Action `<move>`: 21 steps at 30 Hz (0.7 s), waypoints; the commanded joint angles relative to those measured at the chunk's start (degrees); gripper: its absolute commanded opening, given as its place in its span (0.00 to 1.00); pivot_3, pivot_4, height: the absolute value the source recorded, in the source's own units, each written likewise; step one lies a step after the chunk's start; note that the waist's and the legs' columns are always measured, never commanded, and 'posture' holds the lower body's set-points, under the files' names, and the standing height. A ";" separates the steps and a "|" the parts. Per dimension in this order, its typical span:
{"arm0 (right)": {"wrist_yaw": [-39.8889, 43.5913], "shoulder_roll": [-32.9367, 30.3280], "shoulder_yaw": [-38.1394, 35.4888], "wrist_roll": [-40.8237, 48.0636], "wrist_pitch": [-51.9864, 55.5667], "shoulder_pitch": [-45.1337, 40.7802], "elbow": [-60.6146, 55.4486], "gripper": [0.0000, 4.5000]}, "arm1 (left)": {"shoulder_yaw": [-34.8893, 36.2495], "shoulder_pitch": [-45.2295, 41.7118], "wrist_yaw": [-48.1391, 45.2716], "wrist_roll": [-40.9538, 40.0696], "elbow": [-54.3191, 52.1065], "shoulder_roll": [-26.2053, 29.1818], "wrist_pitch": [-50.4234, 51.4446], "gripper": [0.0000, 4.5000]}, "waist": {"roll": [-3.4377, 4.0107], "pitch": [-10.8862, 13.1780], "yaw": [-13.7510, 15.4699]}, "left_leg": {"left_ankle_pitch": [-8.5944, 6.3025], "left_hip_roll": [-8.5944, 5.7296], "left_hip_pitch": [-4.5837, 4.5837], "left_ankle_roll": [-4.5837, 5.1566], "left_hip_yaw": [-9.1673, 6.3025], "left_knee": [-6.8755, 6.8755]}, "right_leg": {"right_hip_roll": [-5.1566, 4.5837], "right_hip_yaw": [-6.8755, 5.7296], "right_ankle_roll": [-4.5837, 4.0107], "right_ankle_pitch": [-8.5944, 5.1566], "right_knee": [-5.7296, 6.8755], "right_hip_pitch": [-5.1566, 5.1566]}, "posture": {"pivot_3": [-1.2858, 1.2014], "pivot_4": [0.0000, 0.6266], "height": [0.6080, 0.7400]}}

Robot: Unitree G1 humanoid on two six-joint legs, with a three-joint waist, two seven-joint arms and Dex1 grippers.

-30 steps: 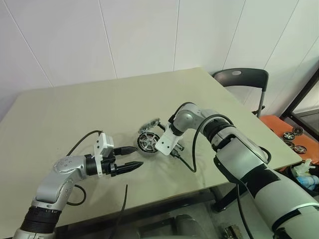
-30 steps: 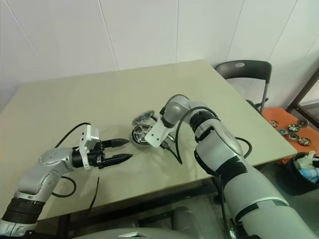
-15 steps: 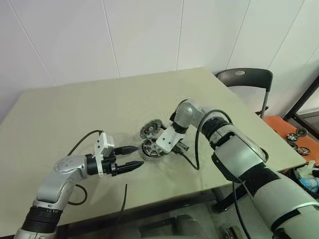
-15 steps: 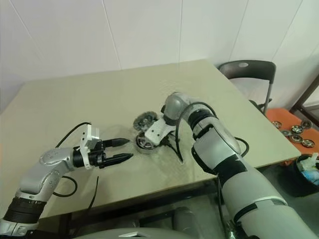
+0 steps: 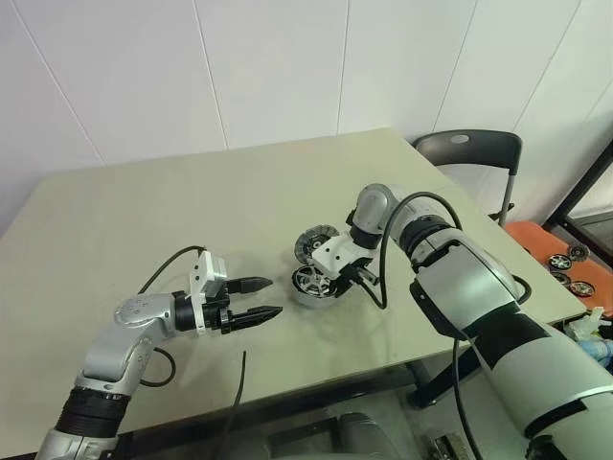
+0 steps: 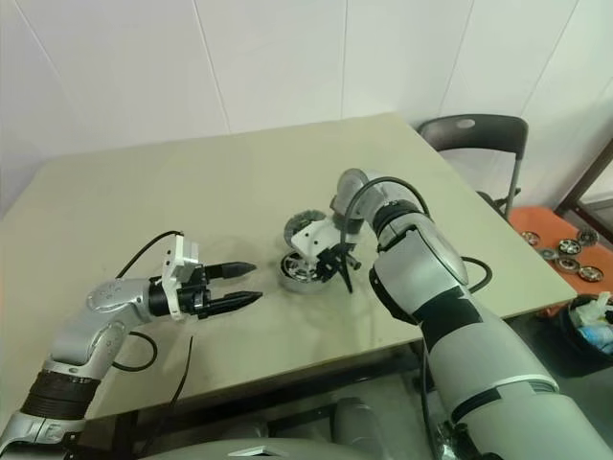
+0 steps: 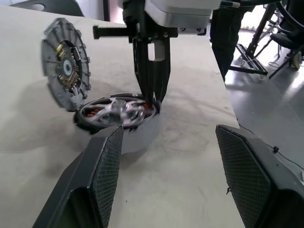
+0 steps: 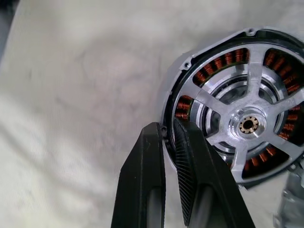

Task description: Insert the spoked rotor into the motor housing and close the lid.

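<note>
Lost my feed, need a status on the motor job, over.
Left gripper open, empty, hovering off the motor housing. Right gripper shut on the housing's rim. Spoked rotor in. Lid leaning upright against the housing, not yet on.

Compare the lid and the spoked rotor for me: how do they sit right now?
The lid stands on edge, tilted against the motor housing; the spoked rotor lies flat inside that housing. The lid is dark grey and ribbed; the rotor is shiny with open spokes. Both are round, of similar width.

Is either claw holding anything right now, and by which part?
The right claw pinches the rim of the round silver-grey metal motor housing, one finger inside, one outside. The left claw is open, holding nothing.
</note>
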 commanded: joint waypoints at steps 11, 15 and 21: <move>0.06 7.27 -4.47 6.66 44.62 -0.18 -13.02 0.02 | 1.70 3.57 1.64 -0.33 -3.55 -0.46 -0.93 0.74 | -0.02 -0.02 0.01 | 0.00 0.03 0.02 0.00 -0.07 0.03 | 0.06 -0.02 0.02 0.00 0.20 -0.08 | 0.52 0.00 1.00; 0.06 7.64 -3.28 7.49 50.41 -0.16 -14.79 0.02 | 1.81 4.17 2.23 -0.42 -3.94 -0.43 -1.02 0.74 | -0.02 -0.02 0.09 | 0.00 0.02 0.00 -0.01 -0.07 0.03 | 0.04 -0.03 0.02 0.00 0.19 -0.08 | 0.52 0.00 1.00; 0.06 8.31 -1.32 8.46 55.89 0.75 -16.83 0.02 | 1.76 4.21 2.47 -0.33 -3.86 -0.51 -1.37 0.74 | -0.02 -0.02 -0.02 | 0.00 0.02 -0.03 -0.01 -0.06 0.03 | 0.04 -0.03 0.04 -0.01 0.15 -0.09 | 0.52 0.00 1.00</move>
